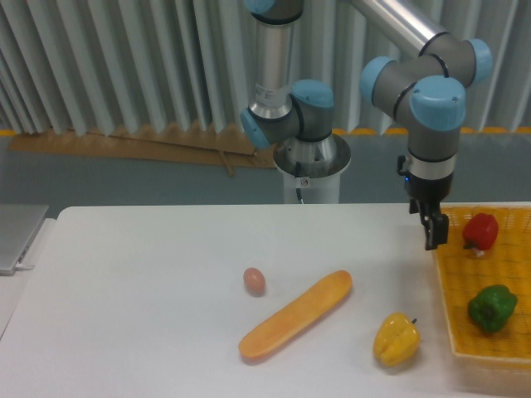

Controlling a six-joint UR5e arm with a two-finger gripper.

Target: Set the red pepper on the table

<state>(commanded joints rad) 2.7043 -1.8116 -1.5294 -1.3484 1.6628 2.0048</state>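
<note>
Glossy red skin marks the small red bell pepper [480, 230], which lies in the far part of the yellow woven basket [443, 292] at the right edge of the large flat white tabletop [141, 290]. It is judged to be light and fairly firm, though its smooth, rounded skin may be slippery under hard pads, and a heavy squeeze could dent it. A hold across the widest part of the body, from above, is judged safer than one at the short dark stem, which is too small to be made out clearly. The two-finger gripper [431, 231] hangs just left of the pepper, at about the basket's left rim, and nothing is held in it; the fingers are seen edge-on, so it cannot be told how far apart they stand. Besides the red pepper, the basket holds a green bell pepper [491, 308], lying nearer the camera and apart from the red one. Outside the basket, a yellow bell pepper [396, 339], a long orange squash-like vegetable [296, 315] and a small brown egg [254, 280] rest on the tabletop.
</note>
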